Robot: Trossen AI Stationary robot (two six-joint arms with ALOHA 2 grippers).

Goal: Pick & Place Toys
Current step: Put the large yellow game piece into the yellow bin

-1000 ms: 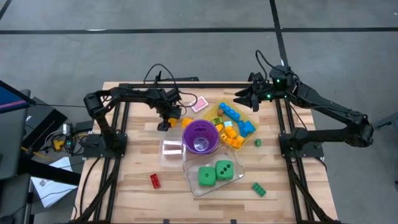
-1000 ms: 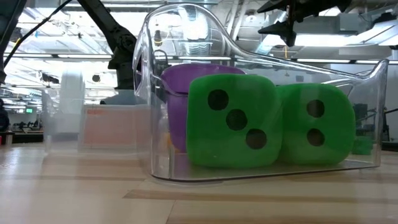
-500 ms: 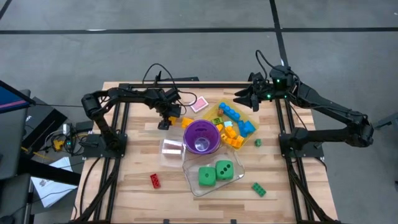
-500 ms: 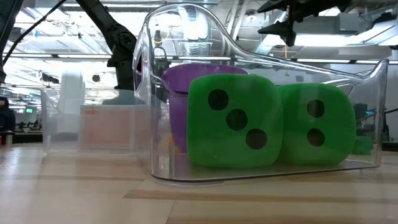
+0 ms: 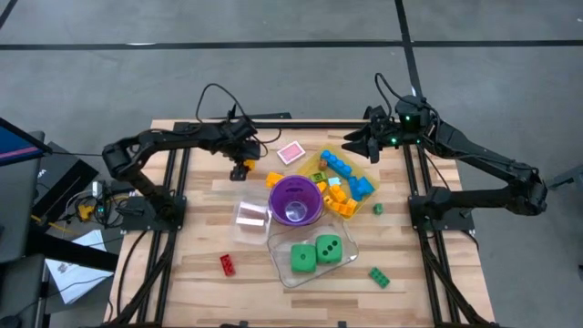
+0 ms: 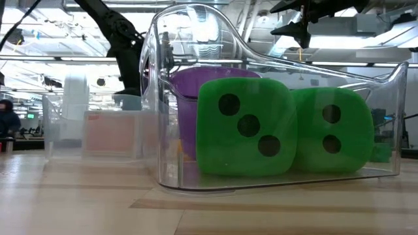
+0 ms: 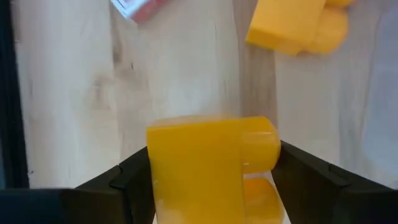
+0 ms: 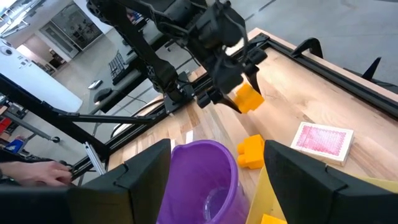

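I have the left gripper (image 7: 211, 180) clamped on 1 yellow brick (image 7: 208, 165), lifted clear for transfer; right gripper (image 5: 351, 143) waits, fingers apart.

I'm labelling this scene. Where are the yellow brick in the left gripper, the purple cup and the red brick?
yellow brick (image 7: 205, 162): left wrist view, its front face.
purple cup (image 5: 293, 192): high view, its rim.
red brick (image 5: 227, 264): high view, its top.
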